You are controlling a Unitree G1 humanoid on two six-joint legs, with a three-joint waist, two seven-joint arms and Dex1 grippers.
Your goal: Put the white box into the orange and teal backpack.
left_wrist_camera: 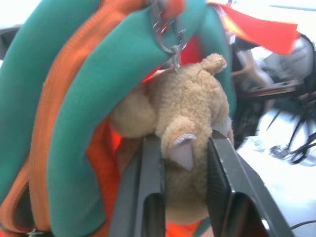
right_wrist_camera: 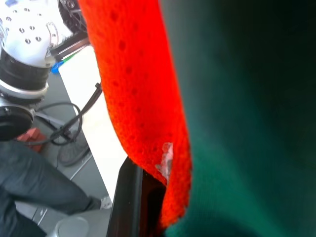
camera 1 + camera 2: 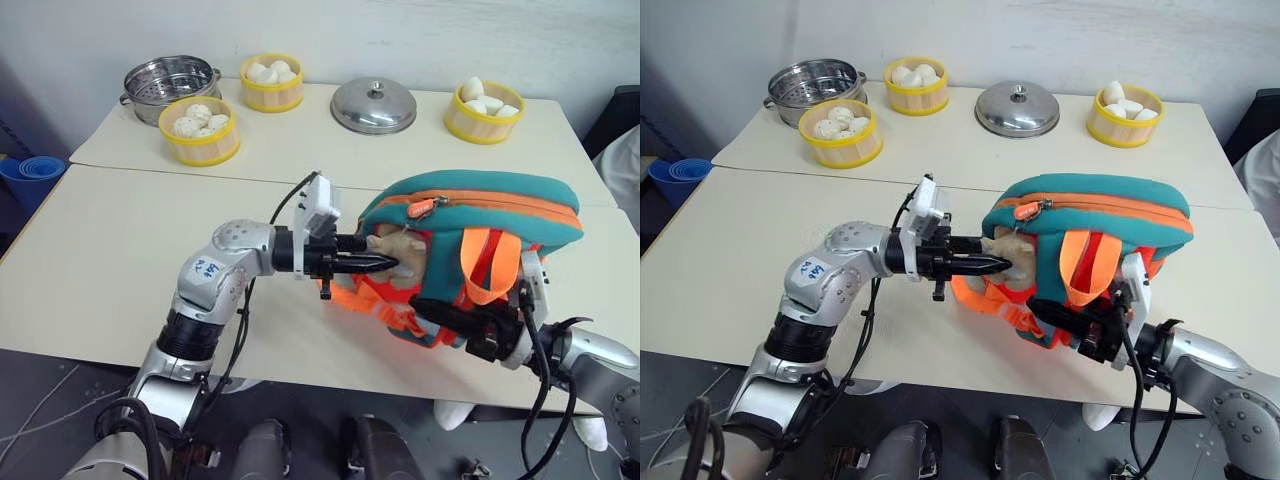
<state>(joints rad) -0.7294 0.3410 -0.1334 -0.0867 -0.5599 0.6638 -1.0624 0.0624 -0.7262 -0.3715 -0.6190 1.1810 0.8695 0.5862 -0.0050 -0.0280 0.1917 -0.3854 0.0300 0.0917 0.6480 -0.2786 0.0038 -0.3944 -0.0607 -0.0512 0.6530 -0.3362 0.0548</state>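
My left pincer (image 1: pixel 185 148) pinches plush hamster (image 1: pixel 190 113) at backpack's (image 3: pixel 480 195) nine o'clock | right pincer (image 3: pixel 455 322) clamps orange strap (image 2: pixel 143 98), steadying bag.

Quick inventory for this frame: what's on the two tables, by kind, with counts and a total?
Bamboo steamer baskets of white buns: 3
Metal steamer pot: 1
Metal lid: 1
Orange and teal backpack, with a plush hamster attached: 1
Total: 6
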